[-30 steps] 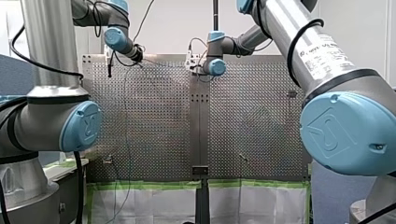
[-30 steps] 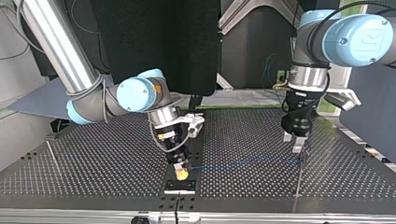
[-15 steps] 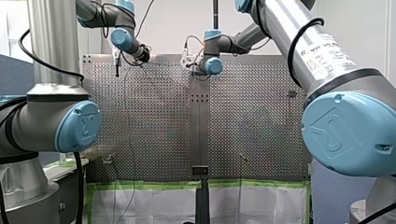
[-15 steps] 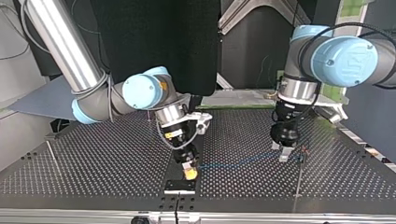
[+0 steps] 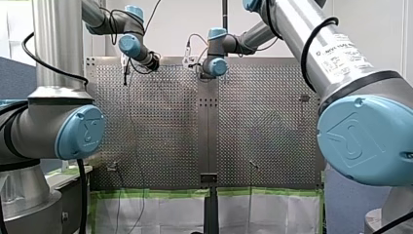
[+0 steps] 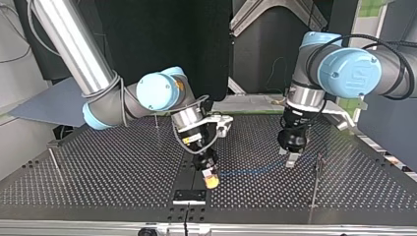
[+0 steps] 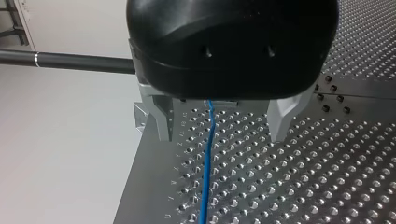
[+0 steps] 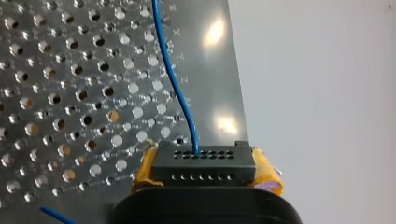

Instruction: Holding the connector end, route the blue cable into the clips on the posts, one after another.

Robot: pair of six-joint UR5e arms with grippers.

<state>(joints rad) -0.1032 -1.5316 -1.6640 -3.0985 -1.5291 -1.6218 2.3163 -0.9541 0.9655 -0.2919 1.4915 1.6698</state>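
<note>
My right gripper [image 6: 211, 181], clamped on the black connector [image 8: 203, 163], has slid toward the top view's right. My left gripper [image 7: 219, 128], wide open around the blue cable [image 7: 208, 177], has backed away from the clip post [image 6: 319, 164]. The cable's span over the bench [image 6: 98, 172] is shorter now, so routing seems barely begun.

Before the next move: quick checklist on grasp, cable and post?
1. Connector clamped in right gripper: ok, yellow pads on either side.
2. Blue cable seated in connector: ok, it enters a top-row hole.
3. Left gripper free of the cable: ok, fingers open, cable passes between them untouched.
4. Cable run between the grippers: ok, straight above the table, no snag visible.
5. Cable clipped at the post: cannot tell, too small in the top view.
</note>
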